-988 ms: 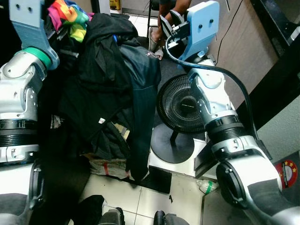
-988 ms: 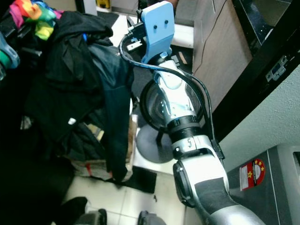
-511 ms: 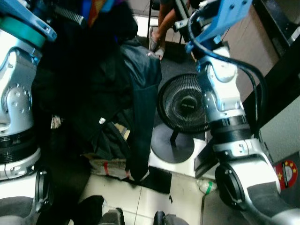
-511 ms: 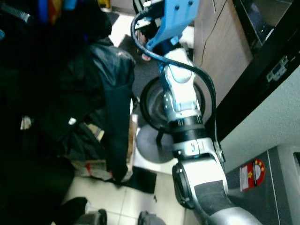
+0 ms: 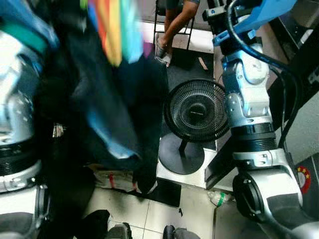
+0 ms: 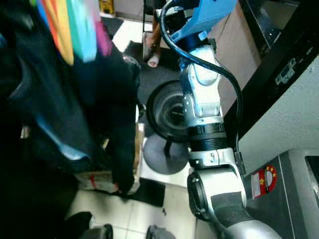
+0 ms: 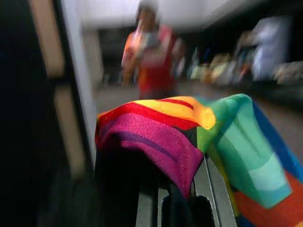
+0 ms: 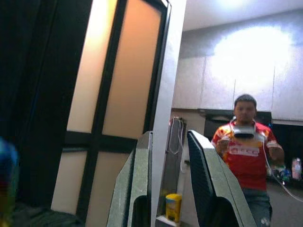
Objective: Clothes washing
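A bundle of dark clothes (image 5: 119, 119) hangs from my raised left arm (image 5: 17, 104), blurred by motion. A rainbow-striped cloth (image 5: 113, 30) sits at the top of the bundle. In the left wrist view that striped cloth (image 7: 189, 127) and dark fabric drape over my left gripper (image 7: 179, 205), which is shut on the clothes; its fingertips are hidden. My right arm (image 5: 246, 99) is lifted high on the right. My right gripper (image 8: 169, 138) is open with nothing between its fingers.
A black floor fan (image 5: 195, 110) stands on the floor just right of the hanging clothes. A person (image 8: 246, 146) stands ahead, legs (image 5: 174, 22) near a chair. A dark-framed door (image 8: 118, 94) and a wall are on the right. Tiled floor (image 5: 164, 214) lies below.
Both arms have gone up. The clothes bundle has lifted and swung, and the striped cloth now hangs lower and blurred in front of the dark clothes.
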### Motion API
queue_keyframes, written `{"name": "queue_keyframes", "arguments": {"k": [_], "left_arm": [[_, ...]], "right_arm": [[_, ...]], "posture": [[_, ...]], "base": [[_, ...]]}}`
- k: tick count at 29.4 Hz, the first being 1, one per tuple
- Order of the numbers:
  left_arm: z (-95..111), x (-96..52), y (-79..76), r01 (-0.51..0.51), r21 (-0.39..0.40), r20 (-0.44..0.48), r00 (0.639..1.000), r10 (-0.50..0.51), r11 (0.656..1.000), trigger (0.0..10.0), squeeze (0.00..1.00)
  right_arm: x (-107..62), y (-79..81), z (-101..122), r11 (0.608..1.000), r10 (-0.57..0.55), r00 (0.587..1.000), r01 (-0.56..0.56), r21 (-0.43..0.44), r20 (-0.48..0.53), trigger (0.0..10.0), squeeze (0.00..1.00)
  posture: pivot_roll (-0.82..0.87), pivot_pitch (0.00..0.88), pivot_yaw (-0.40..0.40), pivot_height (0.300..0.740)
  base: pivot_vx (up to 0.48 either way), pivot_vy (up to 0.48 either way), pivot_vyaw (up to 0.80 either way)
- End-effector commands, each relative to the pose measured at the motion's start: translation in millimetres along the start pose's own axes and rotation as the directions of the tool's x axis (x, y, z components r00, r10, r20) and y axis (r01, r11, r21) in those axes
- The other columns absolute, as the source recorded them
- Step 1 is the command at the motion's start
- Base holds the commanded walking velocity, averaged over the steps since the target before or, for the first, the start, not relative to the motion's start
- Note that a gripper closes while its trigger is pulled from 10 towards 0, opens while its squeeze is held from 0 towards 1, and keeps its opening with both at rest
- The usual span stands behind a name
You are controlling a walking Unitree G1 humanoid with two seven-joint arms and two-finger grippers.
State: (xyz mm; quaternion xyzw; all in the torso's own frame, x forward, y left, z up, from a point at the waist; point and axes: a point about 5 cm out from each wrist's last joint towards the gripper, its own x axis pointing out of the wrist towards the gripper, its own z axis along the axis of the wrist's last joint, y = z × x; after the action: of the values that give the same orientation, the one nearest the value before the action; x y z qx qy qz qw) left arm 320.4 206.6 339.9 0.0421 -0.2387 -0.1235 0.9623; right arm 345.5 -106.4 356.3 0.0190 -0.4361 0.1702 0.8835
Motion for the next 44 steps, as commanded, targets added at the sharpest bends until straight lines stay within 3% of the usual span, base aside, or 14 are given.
{"name": "queue_keyframes", "arguments": {"k": [1, 6, 17, 29, 36, 44], "left_arm": [[-5, -2.6, 0.6, -0.029, 0.009, -0.029, 0.999, 0.029, 1.000, 10.0, 0.00], [5, -2.8, 0.7, -0.039, 0.002, 0.012, 0.999, 0.039, 0.999, 10.0, 0.00], [9, -1.1, -1.4, -0.046, 0.008, 0.043, 0.998, 0.045, 0.999, 10.0, 0.00], [14, 1.2, -0.3, -0.053, 0.011, 0.076, 0.996, 0.052, 0.999, 10.0, 0.00], [13, 2.3, 1.5, -0.054, 0.018, 0.074, 0.996, 0.052, 0.998, 10.0, 0.00], [13, 2.4, 4.0, -0.055, 0.023, 0.075, 0.996, 0.053, 0.998, 10.0, 0.00]], "right_arm": [[-8.0, -3.1, -6, 1.000, -0.027, 0.999, 0.027, 0.004, -0.041, 10.0, 0.00], [-16.4, -5.3, -15, 0.998, -0.057, 0.994, 0.057, 0.000, -0.088, 10.0, 0.00], [-13.9, -6.5, -16, 0.998, -0.069, 0.993, 0.069, -0.004, -0.096, 10.0, 0.00], [-11.1, -8.4, -12, 0.996, -0.082, 0.992, 0.083, 0.011, -0.095, 10.0, 0.00], [-10.5, -8.1, -12, 0.996, -0.083, 0.992, 0.084, 0.015, -0.092, 10.0, 0.00], [-9.4, -7.2, -11, 0.996, -0.085, 0.992, 0.087, 0.023, -0.092, 10.0, 0.00]], "posture": [[0.12, 0.041, 0.010, 0.740], [0.12, 0.051, 0.012, 0.740], [0.12, 0.059, 0.010, 0.740], [0.12, 0.060, 0.012, 0.740], [0.12, 0.060, 0.012, 0.740], [0.12, 0.060, 0.015, 0.740]], "base": [[0.000, 0.000, 0.00], [0.000, 0.000, 0.00], [0.000, 0.000, 0.00], [0.000, 0.000, -0.78], [0.000, 0.000, 0.00], [0.000, 0.000, -0.80]]}}
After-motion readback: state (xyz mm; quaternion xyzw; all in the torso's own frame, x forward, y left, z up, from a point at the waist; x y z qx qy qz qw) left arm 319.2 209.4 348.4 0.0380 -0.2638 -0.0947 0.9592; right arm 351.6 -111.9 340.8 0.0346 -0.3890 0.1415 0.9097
